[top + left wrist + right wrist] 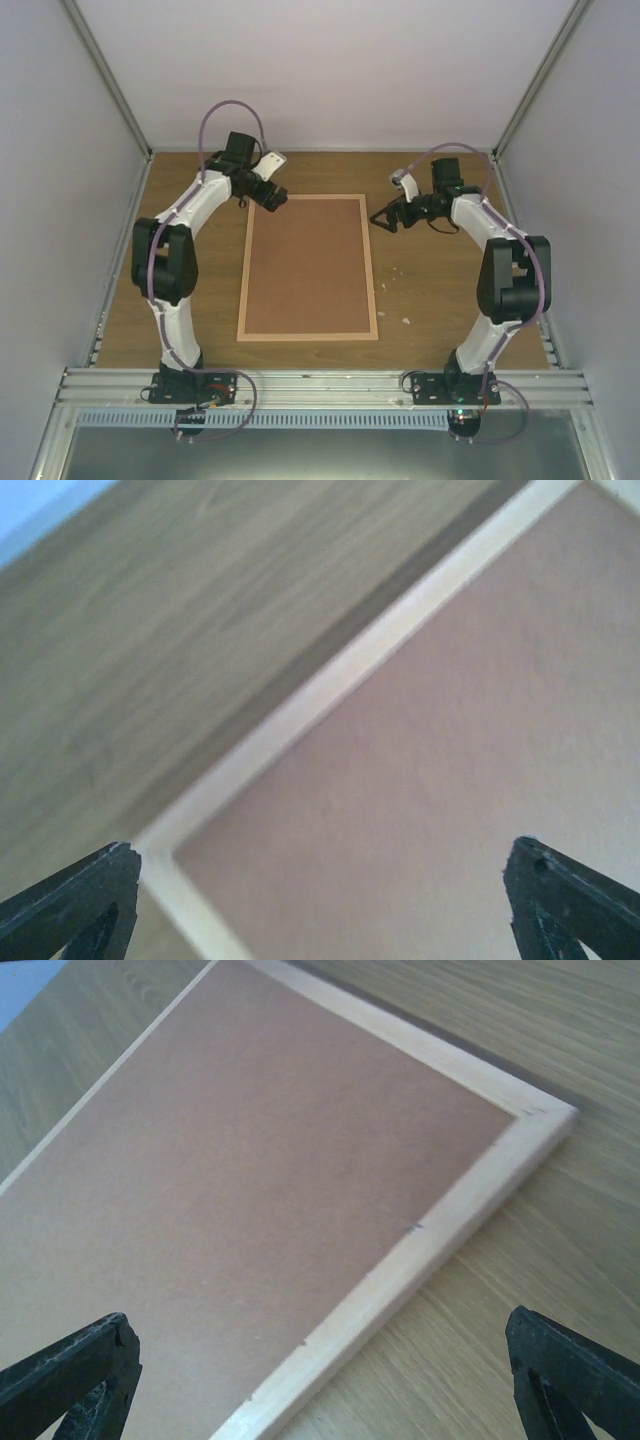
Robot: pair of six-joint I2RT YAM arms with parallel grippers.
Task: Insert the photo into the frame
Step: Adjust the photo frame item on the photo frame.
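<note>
The frame (371, 270) lies flat in the middle of the wooden table, its light wood rails around a plain brown backing board (308, 265). The photo is out of view. My left gripper (270, 197) hovers open over the frame's far left corner; in the left wrist view that gripper (322, 860) has the corner rail (330, 685) and board (450, 760) between its spread fingers. My right gripper (385, 218) is open just off the far right corner. The right wrist view shows it (316, 1318) above the right rail (450, 1210), holding nothing.
Small white scraps (407, 320) lie on the table (440, 290) right of the frame. White walls with aluminium posts (112, 85) close in the left, right and back. A metal rail (320, 385) carries both arm bases at the near edge.
</note>
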